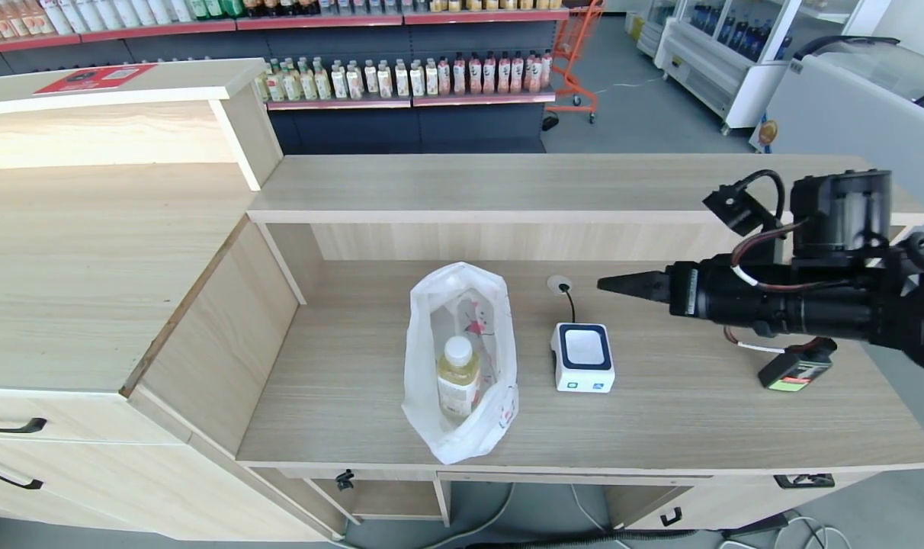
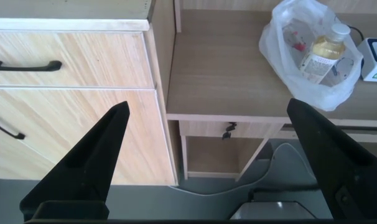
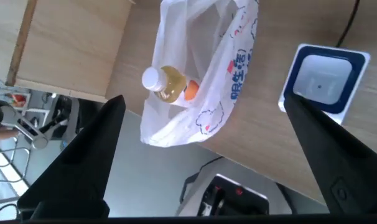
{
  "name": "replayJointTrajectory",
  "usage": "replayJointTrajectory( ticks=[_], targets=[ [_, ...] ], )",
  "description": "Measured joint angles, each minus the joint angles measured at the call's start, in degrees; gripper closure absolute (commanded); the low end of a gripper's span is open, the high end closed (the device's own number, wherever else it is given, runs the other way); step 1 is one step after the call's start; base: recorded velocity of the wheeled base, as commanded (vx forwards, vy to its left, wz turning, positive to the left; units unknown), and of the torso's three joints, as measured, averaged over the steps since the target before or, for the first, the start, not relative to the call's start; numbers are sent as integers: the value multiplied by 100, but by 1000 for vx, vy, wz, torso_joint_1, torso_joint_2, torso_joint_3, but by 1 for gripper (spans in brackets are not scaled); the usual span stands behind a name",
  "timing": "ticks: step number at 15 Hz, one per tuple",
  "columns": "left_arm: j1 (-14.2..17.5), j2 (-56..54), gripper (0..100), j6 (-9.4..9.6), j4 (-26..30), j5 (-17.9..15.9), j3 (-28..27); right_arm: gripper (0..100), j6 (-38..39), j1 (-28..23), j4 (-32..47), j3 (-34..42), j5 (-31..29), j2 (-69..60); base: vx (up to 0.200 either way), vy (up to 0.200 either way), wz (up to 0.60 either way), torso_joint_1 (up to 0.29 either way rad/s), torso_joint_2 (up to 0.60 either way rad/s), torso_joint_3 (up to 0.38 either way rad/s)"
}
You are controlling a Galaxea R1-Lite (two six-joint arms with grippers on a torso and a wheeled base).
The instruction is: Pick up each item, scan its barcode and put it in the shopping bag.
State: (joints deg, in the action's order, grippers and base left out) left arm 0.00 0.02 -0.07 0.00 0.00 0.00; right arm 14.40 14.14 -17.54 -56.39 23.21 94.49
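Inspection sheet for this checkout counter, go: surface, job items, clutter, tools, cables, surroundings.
Surface: wooden counter, no spills seen.
Job's things: shopping bag stands open mid-counter with a bottle upright inside; scanner sits apart from the bag, to its right, face up.
Clutter: small black device below the right arm; unclear whether it rests on the counter.
Tools: left tool open and empty, low in front of the drawers; right tool open and empty, above the counter right of the scanner.
Cables: scanner cable runs back to a hole in the counter; floor cables below.
Surroundings: shelves of bottles, orange cart, freezers.
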Motion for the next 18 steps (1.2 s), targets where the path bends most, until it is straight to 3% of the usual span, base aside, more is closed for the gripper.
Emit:
replayJointTrajectory(
  ticks=[2,7,18],
  targets=[
    [0,0,0,0,0,0,0,0,-80,-497,343,105,286,-603,0,0,0,0,0,0],
    [0,0,0,-13,0,0,0,0,-215,-955,386,797,312,-1459,0,0,0,0,0,0],
    [0,9,0,-11,0,5,0,0,-332,-1247,406,1293,279,-1797,0,-200,0,3,5,5]
  ],
)
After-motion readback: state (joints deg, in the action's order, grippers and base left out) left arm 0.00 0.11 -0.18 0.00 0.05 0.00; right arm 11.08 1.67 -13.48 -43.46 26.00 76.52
